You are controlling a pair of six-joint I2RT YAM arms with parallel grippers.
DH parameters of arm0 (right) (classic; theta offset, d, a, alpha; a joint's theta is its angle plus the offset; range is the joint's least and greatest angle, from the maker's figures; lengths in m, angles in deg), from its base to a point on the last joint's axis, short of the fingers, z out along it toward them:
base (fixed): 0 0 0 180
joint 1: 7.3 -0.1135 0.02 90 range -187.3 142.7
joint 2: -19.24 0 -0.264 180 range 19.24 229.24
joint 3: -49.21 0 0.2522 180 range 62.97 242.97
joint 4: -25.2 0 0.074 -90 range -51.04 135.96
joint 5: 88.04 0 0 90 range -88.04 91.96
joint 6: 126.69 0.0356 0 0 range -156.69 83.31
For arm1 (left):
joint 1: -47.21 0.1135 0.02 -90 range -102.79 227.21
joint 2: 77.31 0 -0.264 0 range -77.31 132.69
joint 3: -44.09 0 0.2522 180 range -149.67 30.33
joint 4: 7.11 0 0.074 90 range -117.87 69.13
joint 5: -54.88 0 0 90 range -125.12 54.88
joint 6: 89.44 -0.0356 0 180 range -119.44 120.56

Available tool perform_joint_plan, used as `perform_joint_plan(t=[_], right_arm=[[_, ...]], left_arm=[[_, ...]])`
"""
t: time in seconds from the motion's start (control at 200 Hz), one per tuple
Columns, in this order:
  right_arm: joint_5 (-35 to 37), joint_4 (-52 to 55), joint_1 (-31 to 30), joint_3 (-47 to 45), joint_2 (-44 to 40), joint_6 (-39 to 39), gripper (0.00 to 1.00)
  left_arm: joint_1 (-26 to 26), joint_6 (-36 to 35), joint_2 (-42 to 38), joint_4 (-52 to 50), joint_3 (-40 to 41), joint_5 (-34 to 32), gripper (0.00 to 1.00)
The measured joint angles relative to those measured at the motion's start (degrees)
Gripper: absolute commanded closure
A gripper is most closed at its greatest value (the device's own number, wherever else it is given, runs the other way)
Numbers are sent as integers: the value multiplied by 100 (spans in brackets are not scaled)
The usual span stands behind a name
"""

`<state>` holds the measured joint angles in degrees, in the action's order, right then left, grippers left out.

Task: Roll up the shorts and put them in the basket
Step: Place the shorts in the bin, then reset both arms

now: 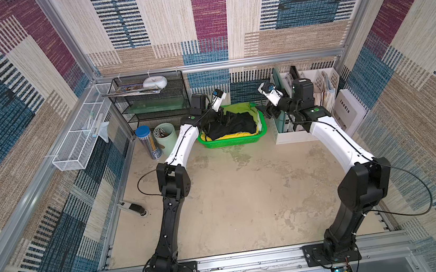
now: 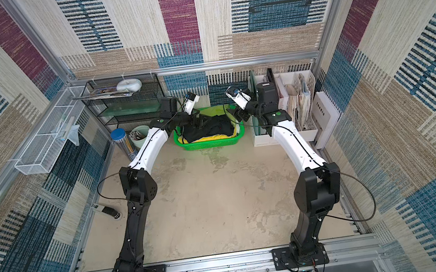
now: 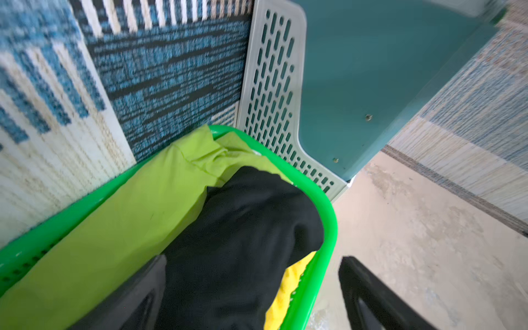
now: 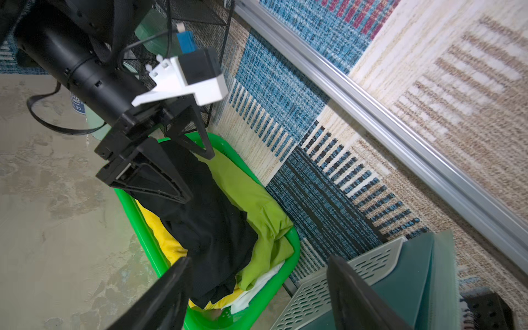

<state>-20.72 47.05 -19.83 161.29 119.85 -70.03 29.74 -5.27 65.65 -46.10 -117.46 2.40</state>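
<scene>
1. Since the shorts (image 1: 231, 125) are soft black fabric bunched in a loose heap, I judge them light and limp. They should sag and trail when lifted. They look neither fragile nor slippery.
2. Shorts sit inside the green basket (image 1: 232, 141) at the back of the table. They lie on a yellow cloth (image 1: 228, 136), with a lime-green cloth (image 1: 236, 109) just behind them on the wall side.
3. Where to hold: waistband and drawstring can't be picked out in the heap. Best bet is a raised fold on top. Pinch the black layer only, since the yellow cloth touches it underneath and could come up too.
4. Left gripper (image 4: 197, 177) has its fingers spread wide and pinches nothing. It hovers over one end of the heap. In the left wrist view one finger (image 3: 137, 297) is close beside the shorts inside the basket and the other is out past the rim. Can't tell if the near finger touches the fabric.
5. Right gripper (image 4: 258, 258) also has its fingers spread and empty. It hangs above the other end of the basket, near the perforated file tray (image 3: 271, 85).
6. Table (image 1: 245, 194) in front of the basket is likely where spreading and rolling took place. The shorts are already put away in the basket.
</scene>
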Motion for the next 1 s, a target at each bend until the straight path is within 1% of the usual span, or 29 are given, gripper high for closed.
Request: perform_joint_plan(t=[0.115, 0.215, 0.31, 0.391, 0.491, 0.561, 0.596, 0.611, 0.631, 0.681, 0.801, 0.886, 0.996], right_arm=[[291, -72, -4, -199, -175, 94, 21], [573, -85, 7, -205, -260, 144, 20], [673, -92, 11, -227, -372, 184, 21], [726, -103, 11, -310, -490, 341, 20], [876, -107, 9, -396, -579, 702, 20], [949, -101, 11, -470, -649, 905, 19], [990, -85, 11, -562, -730, 1016, 19], [1005, -85, 11, -601, -765, 1049, 19], [1019, -68, 11, -669, -826, 1108, 19], [1021, -96, 11, -872, -994, 1215, 18], [1045, -339, 22, -1617, -1545, 1563, 18], [1141, -511, 44, -2096, -1895, 1882, 17], [1196, -625, 72, -2470, -2181, 2020, 17]], left_arm=[[-72, 94, -306, -20, -31, -37, 0], [-175, 92, -697, -61, -61, -254, 0], [-286, 83, -1150, -188, -72, -658, 0], [-310, 87, -1591, -358, 22, -1165, 0], [-282, 85, -2264, -507, 588, -1930, 0], [-269, 42, -2962, -564, 1467, -2430, 0], [-271, 9, -3235, -520, 1912, -2581, 0], [-275, -37, -3521, -479, 2282, -2669, 0], [-275, -59, -3663, -472, 2498, -2754, 0], [-275, -122, -4332, -297, 3477, -3023, 0], [-236, -212, -5720, 157, 5388, -3582, 0], [-146, -212, -6502, 450, 6446, -3965, 0], [-9, -188, -7401, 815, 7772, -4590, 0]])
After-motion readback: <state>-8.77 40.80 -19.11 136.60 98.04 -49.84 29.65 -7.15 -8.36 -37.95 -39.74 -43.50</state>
